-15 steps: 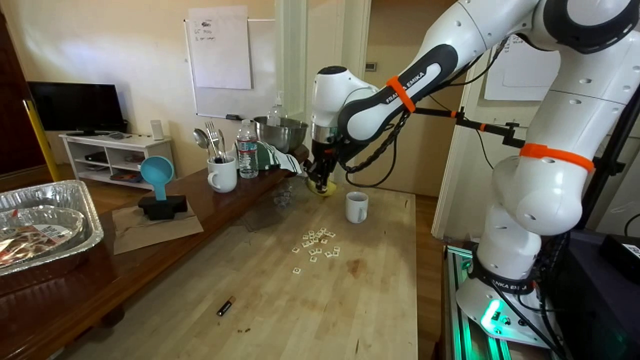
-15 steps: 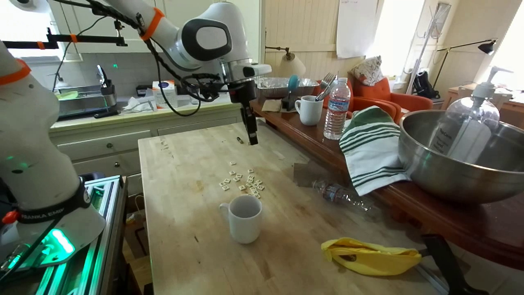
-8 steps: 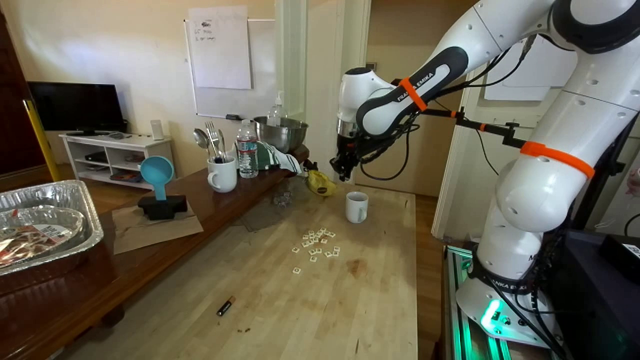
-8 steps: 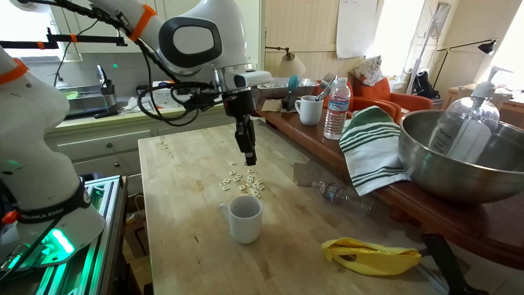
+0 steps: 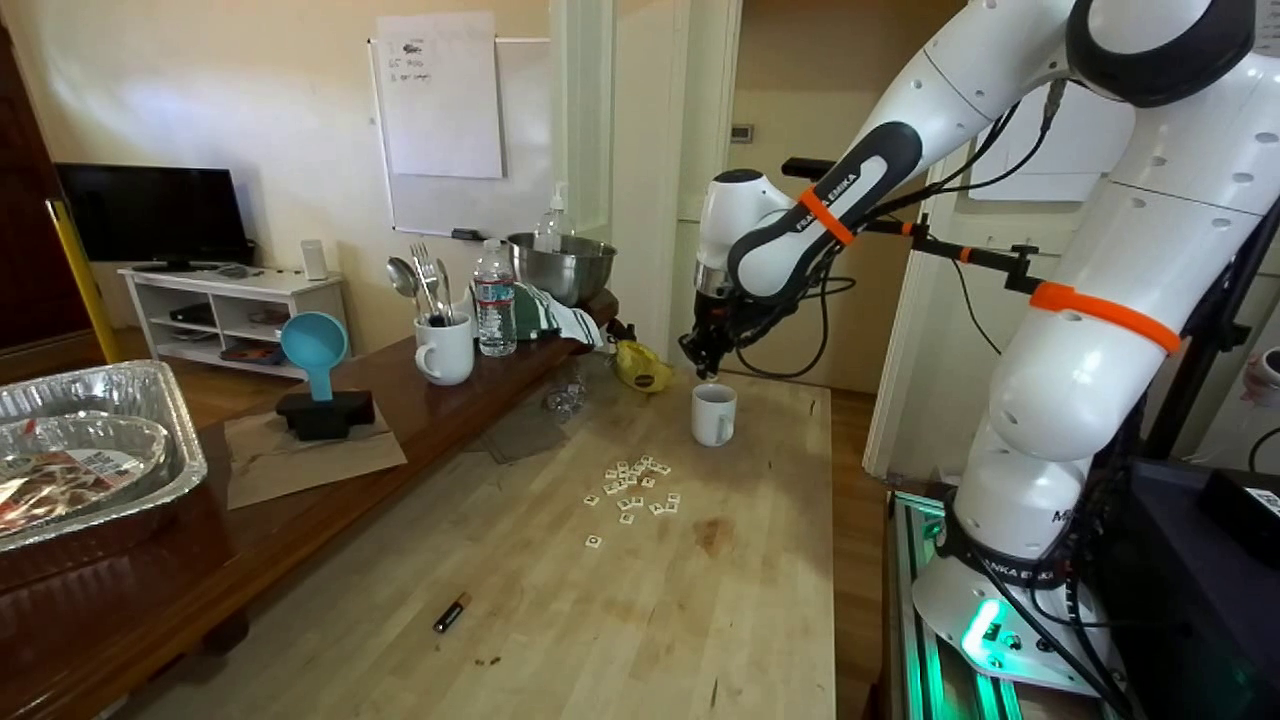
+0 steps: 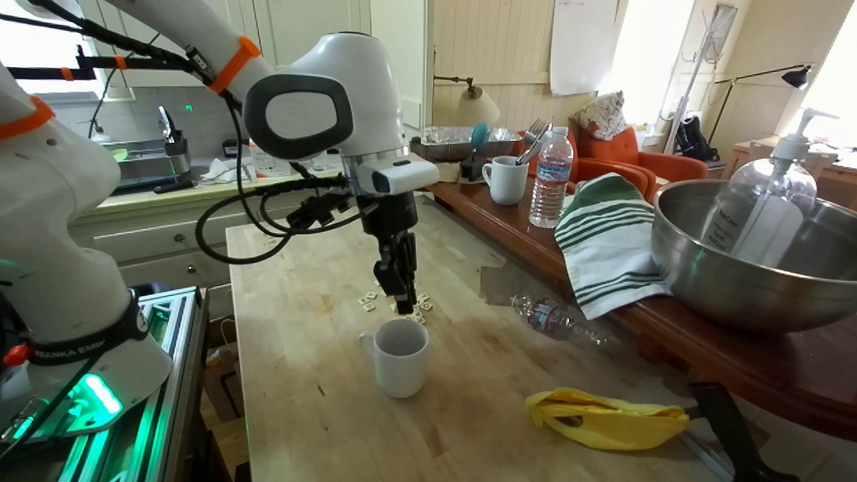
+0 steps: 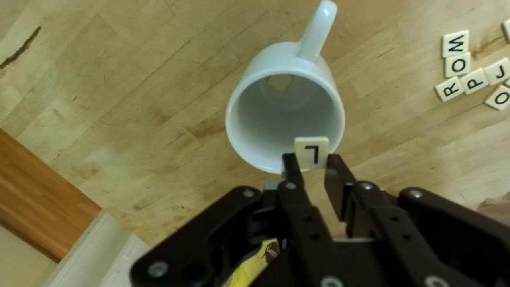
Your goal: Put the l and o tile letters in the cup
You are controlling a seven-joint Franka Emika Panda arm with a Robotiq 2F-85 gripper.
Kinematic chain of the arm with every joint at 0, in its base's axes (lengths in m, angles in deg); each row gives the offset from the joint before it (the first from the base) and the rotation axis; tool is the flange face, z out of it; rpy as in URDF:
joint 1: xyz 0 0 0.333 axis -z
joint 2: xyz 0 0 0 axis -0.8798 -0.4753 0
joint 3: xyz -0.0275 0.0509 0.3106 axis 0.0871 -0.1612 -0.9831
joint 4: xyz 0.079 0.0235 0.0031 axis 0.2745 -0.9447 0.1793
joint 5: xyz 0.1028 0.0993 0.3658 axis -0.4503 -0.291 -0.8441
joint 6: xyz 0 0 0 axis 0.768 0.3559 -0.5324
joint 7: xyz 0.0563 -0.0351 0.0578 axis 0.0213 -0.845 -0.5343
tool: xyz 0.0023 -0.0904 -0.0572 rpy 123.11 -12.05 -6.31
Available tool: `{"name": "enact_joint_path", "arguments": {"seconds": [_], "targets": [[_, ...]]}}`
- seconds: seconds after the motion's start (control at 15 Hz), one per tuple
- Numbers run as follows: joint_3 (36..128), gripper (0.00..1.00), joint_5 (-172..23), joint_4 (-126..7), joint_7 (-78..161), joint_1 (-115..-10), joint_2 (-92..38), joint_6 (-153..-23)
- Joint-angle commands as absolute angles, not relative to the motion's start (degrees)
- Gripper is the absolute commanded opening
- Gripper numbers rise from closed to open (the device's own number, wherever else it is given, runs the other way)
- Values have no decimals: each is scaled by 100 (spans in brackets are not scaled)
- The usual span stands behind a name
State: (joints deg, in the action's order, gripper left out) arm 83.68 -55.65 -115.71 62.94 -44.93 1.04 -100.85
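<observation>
The white cup [image 7: 285,115] with a handle stands upright on the wooden table. It shows in both exterior views [image 5: 713,414] [image 6: 400,358]. One tile [image 7: 280,82] lies in the bottom of the cup, no letter readable on it. My gripper [image 7: 310,159] is shut on the L tile [image 7: 312,151], its letter facing the wrist camera. The gripper is above the cup's rim edge in the wrist view, and just above the cup in both exterior views [image 5: 707,370] [image 6: 404,309]. Two O tiles [image 7: 457,65] [image 7: 501,98] lie among the loose tiles.
Several letter tiles [image 5: 640,475] are scattered near the cup. A yellow banana-like object [image 6: 609,422] and a lying plastic bottle [image 6: 552,318] are by the raised brown counter. A battery [image 5: 452,612] lies on the table. A mug with cutlery [image 5: 445,347] stands on the counter.
The gripper has moved over to the cup and lowered, passing above the scattered tiles in an exterior view. The cup and loose tiles have not moved.
</observation>
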Motion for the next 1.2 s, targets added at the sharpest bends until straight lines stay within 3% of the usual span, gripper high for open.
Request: {"name": "enact_joint_path", "arguments": {"seconds": [0.0, 0.07, 0.2, 0.6, 1.13], "targets": [[8399, 8, -5364, -11652, 6554, -4332, -109, -10455], [8419, 47, -5366, -11643, 6560, -4311, -169, -10520], [8445, 54, -5326, -11641, 6610, -4280, -240, -10614], [8421, 99, -5405, -11648, 6585, -4414, -204, -10621], [7467, 99, -6049, -11173, 5735, -5673, -167, -10431]]}}
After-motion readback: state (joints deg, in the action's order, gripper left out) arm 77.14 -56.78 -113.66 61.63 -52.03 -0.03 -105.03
